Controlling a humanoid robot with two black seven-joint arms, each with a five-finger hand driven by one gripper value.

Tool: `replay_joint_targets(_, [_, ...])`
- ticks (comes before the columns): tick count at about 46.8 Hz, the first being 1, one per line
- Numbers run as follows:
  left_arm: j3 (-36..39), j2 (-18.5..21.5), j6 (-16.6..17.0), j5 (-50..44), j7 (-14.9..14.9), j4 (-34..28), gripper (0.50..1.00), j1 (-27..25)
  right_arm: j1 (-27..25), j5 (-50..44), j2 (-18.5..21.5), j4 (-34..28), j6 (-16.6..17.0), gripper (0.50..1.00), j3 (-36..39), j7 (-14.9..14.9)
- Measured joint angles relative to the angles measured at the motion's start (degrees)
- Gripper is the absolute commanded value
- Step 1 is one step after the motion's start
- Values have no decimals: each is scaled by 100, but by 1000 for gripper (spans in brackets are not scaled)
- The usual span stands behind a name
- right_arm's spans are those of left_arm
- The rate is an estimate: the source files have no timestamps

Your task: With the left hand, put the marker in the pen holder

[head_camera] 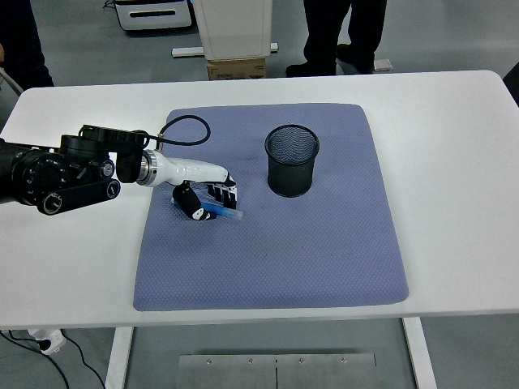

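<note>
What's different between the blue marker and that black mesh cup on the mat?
The marker is blue, thin and lies flat; the pen holder is black see-through mesh, wide and stands upright. The marker sits toward the left side of the mat, in the fingers of the left hand; the pen holder stands untouched, farther right and back. Both rest on the grey-blue mat.

I have one head view, high on my side, looking forward and down; tabletop edge at 6 o'clock.
</note>
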Motion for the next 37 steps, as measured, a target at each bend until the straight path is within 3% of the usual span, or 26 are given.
replay_joint_targets(3, [0,0,1,1,-1,0,500,1,1,0,0,0,0,1000,0,0])
replay_joint_targets(31, [-12,15,0,-85,-31,-1,500,-15,-3,0,0,0,0,1000,0,-2])
replay_joint_targets(37, [-13,11,0,-95,-36,-8,552,-9,-2,0,0,0,0,1000,0,-2])
